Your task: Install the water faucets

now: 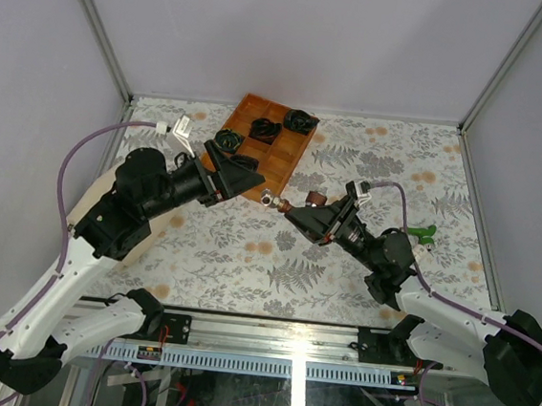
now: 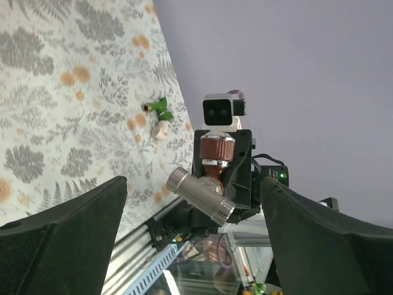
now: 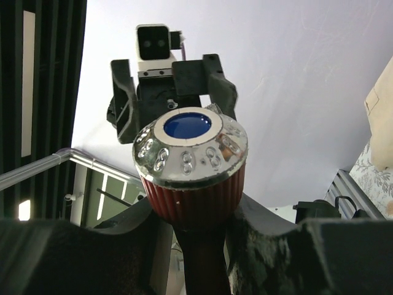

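- Red-brown faucet (image 1: 297, 205), with its silvery threaded end pointing left, is clamped in the right hand (image 1: 310, 212) above the floral desk (image 1: 341, 277). The green faucet (image 1: 424, 234) lies on the desk. The left hand (image 1: 240, 173) spreads wide by a wooden tray (image 1: 290, 157) whose compartments hold black-and-green coils (image 1: 301, 120).
- Left wrist: a small white piece (image 2: 161, 130) lies just beside the green faucet.
- Right wrist: a chrome cap with a blue disc tops the ribbed knob.
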You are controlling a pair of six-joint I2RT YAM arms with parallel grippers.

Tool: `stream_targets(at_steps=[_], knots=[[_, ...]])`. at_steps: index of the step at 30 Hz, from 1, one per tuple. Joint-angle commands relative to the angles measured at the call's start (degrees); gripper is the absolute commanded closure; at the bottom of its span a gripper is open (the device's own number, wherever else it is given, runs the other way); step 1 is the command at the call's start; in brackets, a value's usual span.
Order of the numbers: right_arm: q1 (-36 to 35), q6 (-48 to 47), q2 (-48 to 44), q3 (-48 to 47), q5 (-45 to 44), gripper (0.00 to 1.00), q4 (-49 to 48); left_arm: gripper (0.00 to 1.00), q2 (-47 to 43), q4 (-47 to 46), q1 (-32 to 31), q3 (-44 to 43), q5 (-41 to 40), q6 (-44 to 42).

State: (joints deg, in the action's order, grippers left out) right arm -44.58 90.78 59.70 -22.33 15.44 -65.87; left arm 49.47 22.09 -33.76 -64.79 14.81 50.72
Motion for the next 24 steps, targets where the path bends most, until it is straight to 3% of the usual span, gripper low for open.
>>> stream_targets(at_steps=[1,9,19,24], knots=[[0.2,-2.1,-1.9,-2.9,-1.7,1.0,-2.8,0.14,0.4,3.5,-0.3,0.4,1.1,7.7],[0.1,-2.6,-1.9,-2.7,-1.8,1.0,-2.9,0.19,2.1,-0.3,-0.3,2.9,5.3,12.6],[0.1,-3.3,-1.5,-2.7,-1.6,1.0,-2.5,0.32,3.7,-2.3,-0.3,3.9,8.2,13.9],[0.2,-3.4,-1.4,-2.7,-1.6,1.0,-2.2,0.43,4.2,-3.2,-0.3,4.2,9.2,14.0]])
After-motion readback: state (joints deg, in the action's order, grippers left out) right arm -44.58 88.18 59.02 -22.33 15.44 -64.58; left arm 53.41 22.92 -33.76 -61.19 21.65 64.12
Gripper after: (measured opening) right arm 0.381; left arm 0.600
